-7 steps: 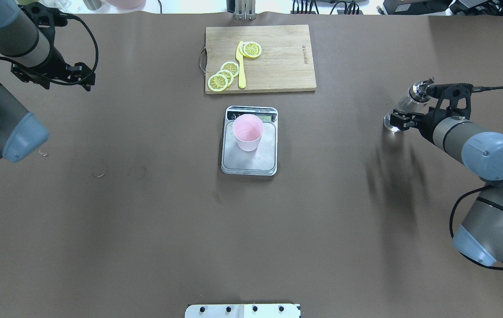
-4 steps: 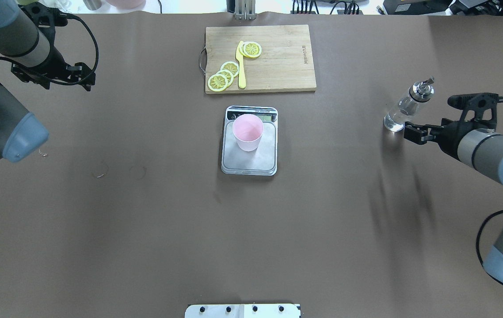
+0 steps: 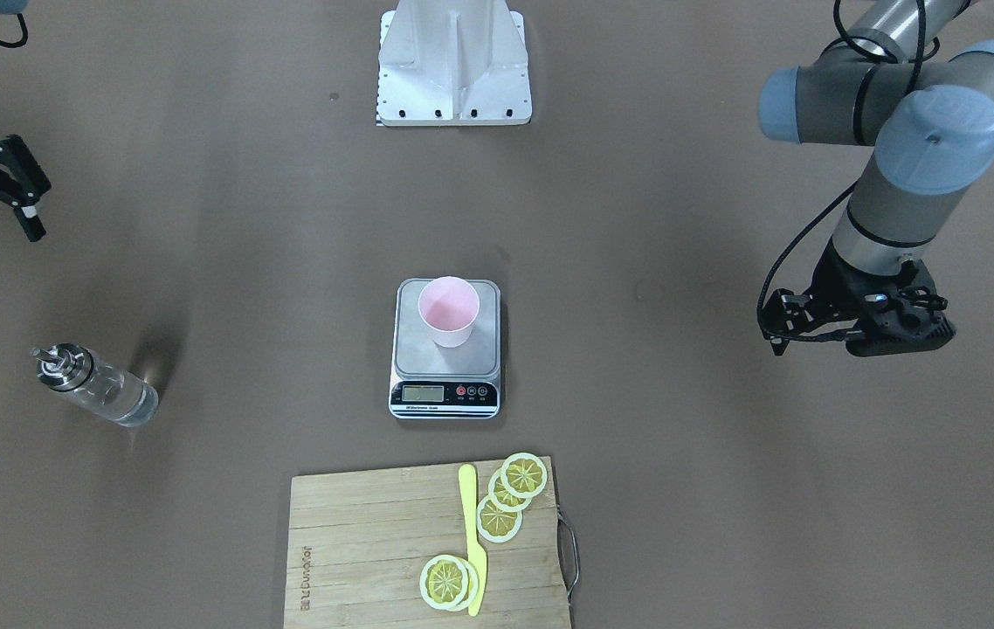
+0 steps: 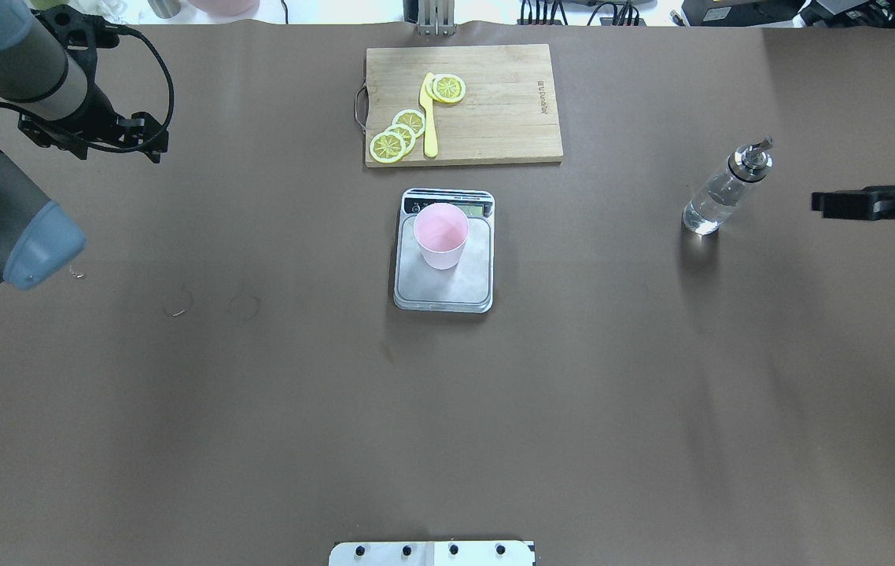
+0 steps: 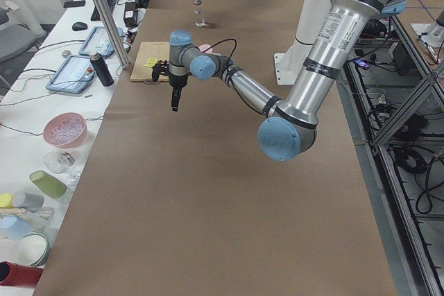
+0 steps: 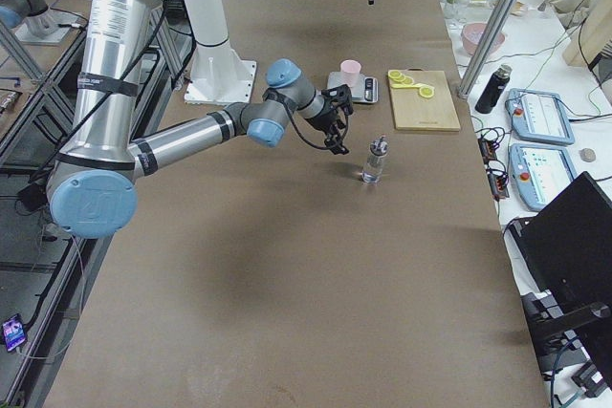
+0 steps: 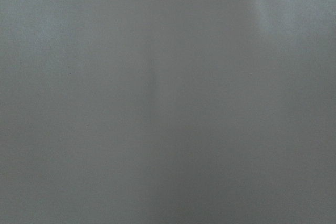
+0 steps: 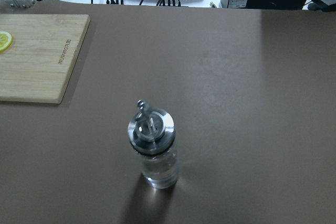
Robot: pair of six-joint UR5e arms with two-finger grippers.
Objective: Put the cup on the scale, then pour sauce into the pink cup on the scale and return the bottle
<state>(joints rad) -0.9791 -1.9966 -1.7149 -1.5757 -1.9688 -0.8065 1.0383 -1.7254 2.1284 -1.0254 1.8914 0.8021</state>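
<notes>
The pink cup [image 4: 441, 234] stands upright on the grey scale [image 4: 455, 287] at the table's middle; it also shows in the front view [image 3: 449, 310] on the scale [image 3: 445, 358]. The clear glass bottle [image 4: 719, 196] with its silver spout stands upright on the table to the right, free of any grip, with clear sauce inside [image 8: 157, 169]. My right gripper [image 3: 25, 188] is open and empty, drawn back from the bottle [image 3: 95, 389] near the table's right edge [image 4: 841, 204]. My left gripper [image 4: 145, 137] hangs over the far left, fingers down and apart, empty.
A wooden cutting board [image 4: 495, 118] lies beyond the scale with lemon slices [image 4: 400, 134] and a yellow knife [image 4: 429, 118]. The robot's white base plate [image 4: 432, 553] is at the near edge. Bare brown table lies between the scale and the bottle.
My right gripper has let go of the bottle and pulled back to the right, away from it. The bottle stays upright where it was set. The left arm has not moved.
</notes>
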